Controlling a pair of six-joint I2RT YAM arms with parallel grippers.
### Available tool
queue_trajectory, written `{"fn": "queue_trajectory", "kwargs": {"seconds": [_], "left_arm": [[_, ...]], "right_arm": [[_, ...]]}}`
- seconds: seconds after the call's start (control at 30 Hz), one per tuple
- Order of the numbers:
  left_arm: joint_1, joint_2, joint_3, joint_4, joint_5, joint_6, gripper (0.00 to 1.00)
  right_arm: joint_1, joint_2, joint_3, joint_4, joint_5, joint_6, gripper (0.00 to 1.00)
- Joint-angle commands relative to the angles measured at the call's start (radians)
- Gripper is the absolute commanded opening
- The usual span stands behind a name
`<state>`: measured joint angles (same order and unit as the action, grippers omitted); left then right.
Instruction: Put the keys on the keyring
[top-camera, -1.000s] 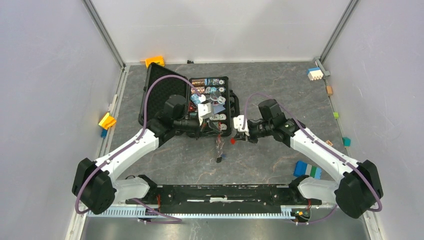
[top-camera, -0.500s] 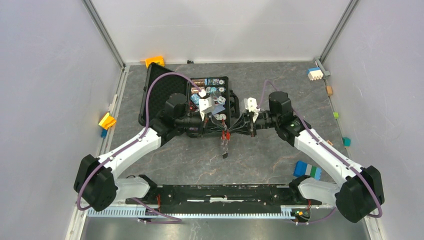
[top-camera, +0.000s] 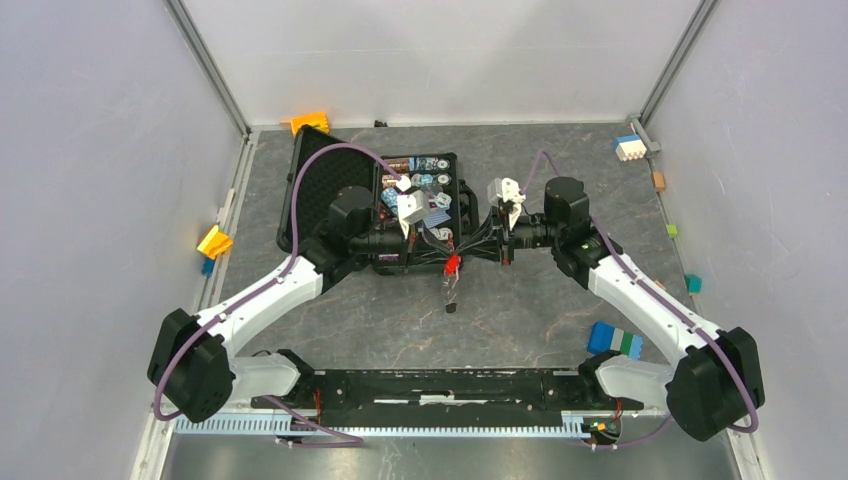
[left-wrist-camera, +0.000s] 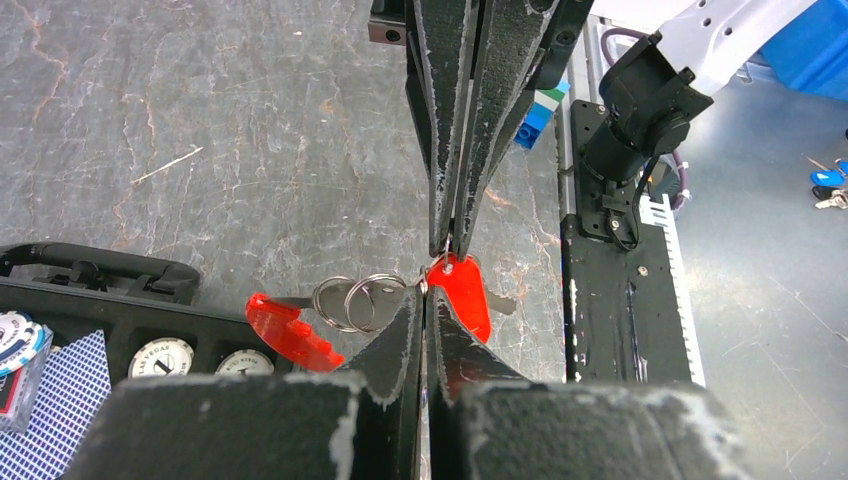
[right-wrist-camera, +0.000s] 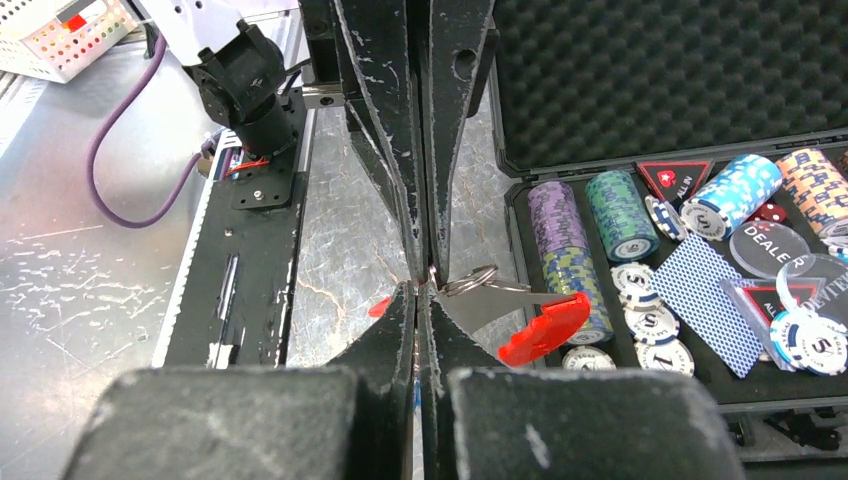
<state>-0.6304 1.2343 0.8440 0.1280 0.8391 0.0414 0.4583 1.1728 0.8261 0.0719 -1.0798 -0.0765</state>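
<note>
Left gripper (left-wrist-camera: 425, 297): clenched on keyring (left-wrist-camera: 355, 300); hold it steady.
Right gripper (left-wrist-camera: 447, 243): clenched on red key (left-wrist-camera: 463, 292); ease it along the coil.

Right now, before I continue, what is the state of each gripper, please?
The left gripper is closed, pinching the keyring at its ring.
The right gripper is closed, apparently holding the red key by its head.

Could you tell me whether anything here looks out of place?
Yes: in the open case, loose poker chips lie scattered beside the neat stacks, and stray toy blocks sit along the table's edges.
</note>
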Motion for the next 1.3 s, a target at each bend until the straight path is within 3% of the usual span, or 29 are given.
{"fn": "queue_trajectory", "kwargs": {"seconds": [0.0, 0.5, 0.83, 1.1, 1.27], "left_arm": [[-0.003, -0.018, 0.004, 0.056, -0.006, -0.017, 0.02], [-0.003, -0.017, 0.023, -0.017, -0.187, 0.094, 0.02], [-0.014, -0.028, 0.033, -0.053, -0.125, 0.116, 0.02], [-0.028, -0.029, 0.026, -0.047, -0.065, 0.127, 0.02], [-0.028, -0.039, 0.019, -0.045, -0.016, 0.122, 0.02]], "right_arm": [[-0.006, 0.008, -0.004, 0.003, 0.006, 0.023, 0.00], [-0.007, -0.022, 0.051, -0.065, -0.145, -0.017, 0.00], [-0.010, 0.021, 0.079, -0.168, 0.035, -0.085, 0.00], [-0.010, 0.080, 0.071, -0.103, -0.014, -0.029, 0.00], [-0.014, 0.099, 0.111, -0.252, -0.024, -0.204, 0.00]]}}
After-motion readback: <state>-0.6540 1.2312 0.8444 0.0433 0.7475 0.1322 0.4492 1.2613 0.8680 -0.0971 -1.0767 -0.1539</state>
